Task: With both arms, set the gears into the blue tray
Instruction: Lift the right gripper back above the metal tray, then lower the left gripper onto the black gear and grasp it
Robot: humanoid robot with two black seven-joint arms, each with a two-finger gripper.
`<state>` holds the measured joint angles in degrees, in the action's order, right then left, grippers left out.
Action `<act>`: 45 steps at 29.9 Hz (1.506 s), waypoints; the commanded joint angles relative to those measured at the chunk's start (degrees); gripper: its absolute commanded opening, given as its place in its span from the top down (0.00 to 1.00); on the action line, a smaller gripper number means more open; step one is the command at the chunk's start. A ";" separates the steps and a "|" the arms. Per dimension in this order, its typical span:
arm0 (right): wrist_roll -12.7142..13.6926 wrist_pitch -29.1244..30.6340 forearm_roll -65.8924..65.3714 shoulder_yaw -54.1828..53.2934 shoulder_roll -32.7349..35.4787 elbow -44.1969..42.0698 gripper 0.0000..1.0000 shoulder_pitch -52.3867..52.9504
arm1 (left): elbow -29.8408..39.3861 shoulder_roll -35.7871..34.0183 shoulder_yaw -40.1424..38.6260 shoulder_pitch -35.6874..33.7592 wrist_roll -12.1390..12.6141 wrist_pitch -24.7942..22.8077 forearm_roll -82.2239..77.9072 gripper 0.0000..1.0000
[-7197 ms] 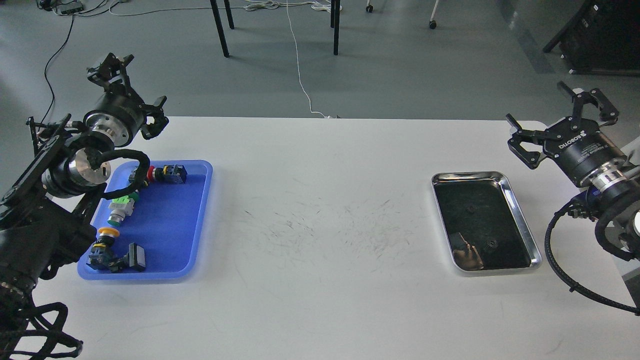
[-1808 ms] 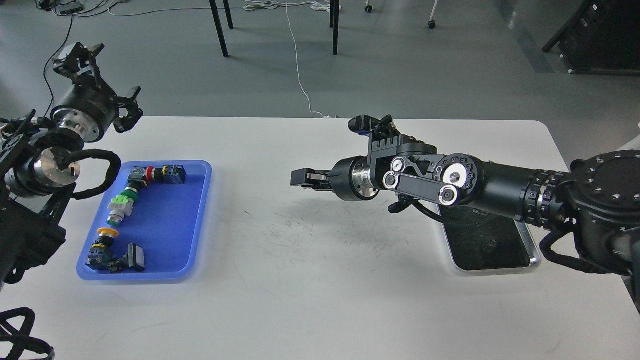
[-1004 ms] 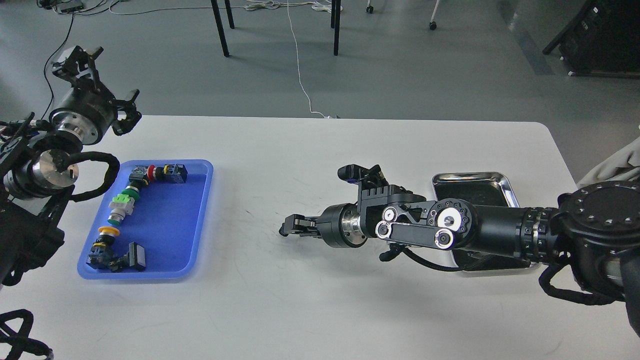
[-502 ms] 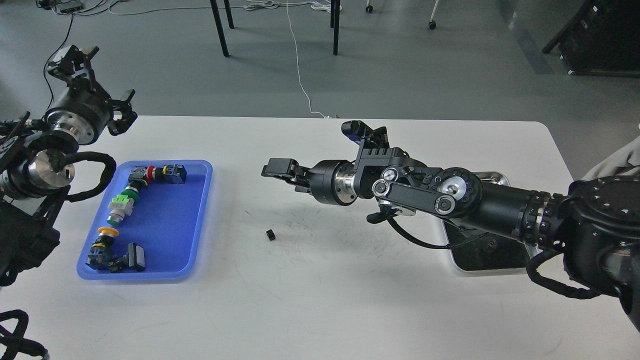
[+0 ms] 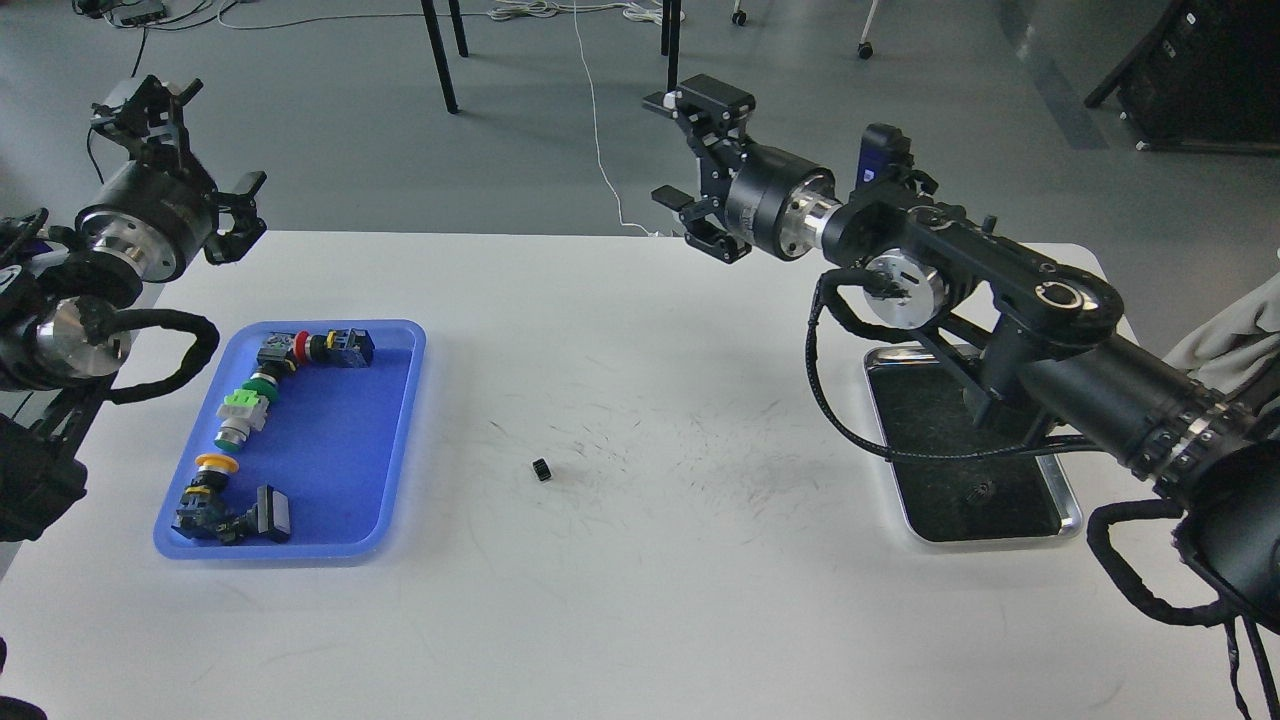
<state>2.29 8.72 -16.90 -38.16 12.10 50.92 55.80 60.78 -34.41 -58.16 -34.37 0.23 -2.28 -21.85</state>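
Observation:
One tiny black gear [image 5: 541, 469] lies on the white table between the two trays, nearer the blue tray [image 5: 340, 440]. Nothing rests on the dark floor of the steel tray [image 5: 1068, 505]. My right gripper [image 5: 690, 160] is raised high above the table's far edge, open, with nothing between its fingers. My left gripper [image 5: 185, 145] hangs beyond the table's far left corner, open and empty, behind the blue tray.
Several push-button switches [image 5: 245, 415] with red, green and yellow caps lie along the blue tray's left side. The right arm [image 5: 1010, 300] crosses over the steel tray's far end. Chair legs and cables are on the floor beyond the table.
My right gripper brought a gear from the steel tray to mid-table, let it go there, then swung up and back to the far edge. The left gripper drifted slightly left.

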 commanded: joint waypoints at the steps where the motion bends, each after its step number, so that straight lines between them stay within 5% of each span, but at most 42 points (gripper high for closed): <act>1: 0.17 2.43 7.39 -9.37 5.72 0.58 0.07 -6.56 | 6.27 -4.69 5.50 0.26 -0.05 0.43 -0.13 0.02; 7: 0.17 8.67 20.13 -21.15 14.17 1.29 0.07 -18.96 | 20.50 -12.86 12.11 0.18 0.56 0.26 -7.40 0.02; 14: 0.17 14.66 26.66 -26.09 17.16 1.46 0.07 -30.04 | 31.06 -13.40 15.26 0.26 4.87 -1.50 -23.21 0.02; 30: 0.08 16.24 26.22 -23.19 16.99 0.94 0.06 -31.37 | 27.48 -4.62 39.53 1.40 2.14 -1.59 -90.10 0.02; 45: -0.01 16.24 25.78 -22.49 17.16 0.76 0.06 -31.37 | 18.42 4.17 39.62 6.50 2.23 -0.36 -103.15 0.06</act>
<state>2.34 24.91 8.92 -60.64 29.27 51.77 24.42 80.52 -31.53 -18.54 -27.91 2.49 -3.19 -124.88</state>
